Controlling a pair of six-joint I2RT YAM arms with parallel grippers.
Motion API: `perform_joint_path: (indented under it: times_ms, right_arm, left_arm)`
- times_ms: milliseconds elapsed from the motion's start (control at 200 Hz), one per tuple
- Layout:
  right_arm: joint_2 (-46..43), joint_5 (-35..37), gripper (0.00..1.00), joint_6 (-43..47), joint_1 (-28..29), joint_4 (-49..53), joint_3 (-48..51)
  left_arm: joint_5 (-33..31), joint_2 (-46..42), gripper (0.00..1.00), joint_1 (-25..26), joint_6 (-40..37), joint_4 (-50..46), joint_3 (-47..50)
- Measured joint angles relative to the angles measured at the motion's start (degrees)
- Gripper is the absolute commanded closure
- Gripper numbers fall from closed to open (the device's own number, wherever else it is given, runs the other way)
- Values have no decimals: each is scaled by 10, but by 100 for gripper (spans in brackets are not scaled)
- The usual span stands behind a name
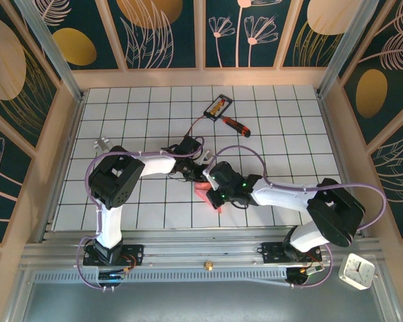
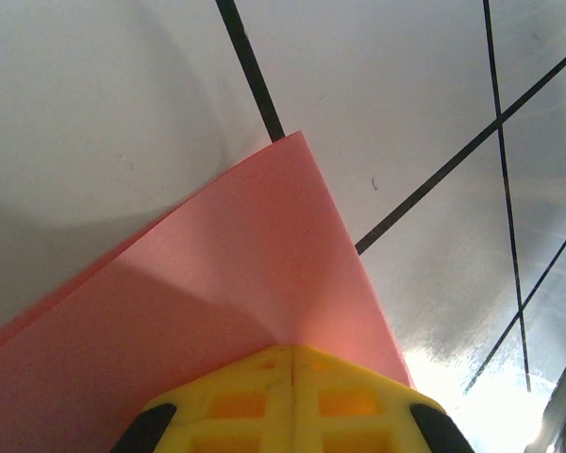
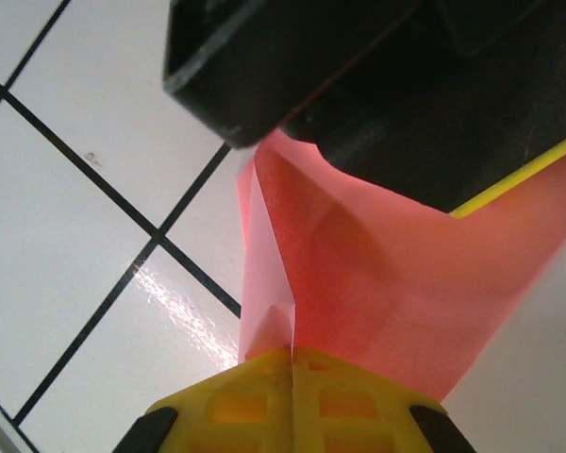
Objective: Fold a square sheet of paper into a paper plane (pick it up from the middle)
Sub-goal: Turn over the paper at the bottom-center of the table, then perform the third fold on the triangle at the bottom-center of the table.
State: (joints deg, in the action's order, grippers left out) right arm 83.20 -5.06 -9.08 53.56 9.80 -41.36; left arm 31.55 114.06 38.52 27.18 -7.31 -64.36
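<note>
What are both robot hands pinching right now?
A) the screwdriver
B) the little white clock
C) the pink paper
C: the left gripper and the right gripper are each shut on the pink paper, while the screwdriver lies apart, farther back.

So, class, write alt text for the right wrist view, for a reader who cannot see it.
The right gripper, yellow fingers shut, pinches a creased pink-red sheet of paper that runs up under the black body of the left arm. Behind is a white table with black grid lines.
</note>
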Motion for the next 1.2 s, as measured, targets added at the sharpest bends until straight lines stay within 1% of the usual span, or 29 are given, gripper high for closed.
perform_joint_path:
  times_ms: [280,475,661,946,1101,1201]
  right_arm:
    - [-25,-83,90,-16,-31,-12,21]
    - [-32,-116,90,-37,-34,-37,45]
    - [-37,-131,89,-57,-34,-62,64]
    - [-57,-131,89,-82,-36,-104,96]
    - [-63,-131,94,-95,-37,-129,114]
    - [-63,-131,95,-97,-39,-141,120]
  left_arm:
    - [0,0,99,0,0,0,0]
    - [0,0,100,0,0,-2,-1]
    - [-1,0,100,0,0,-2,-1]
    - [0,1,100,0,0,-3,-2]
    - [0,1,100,0,0,-3,-2]
    - [0,1,100,0,-1,-3,-2]
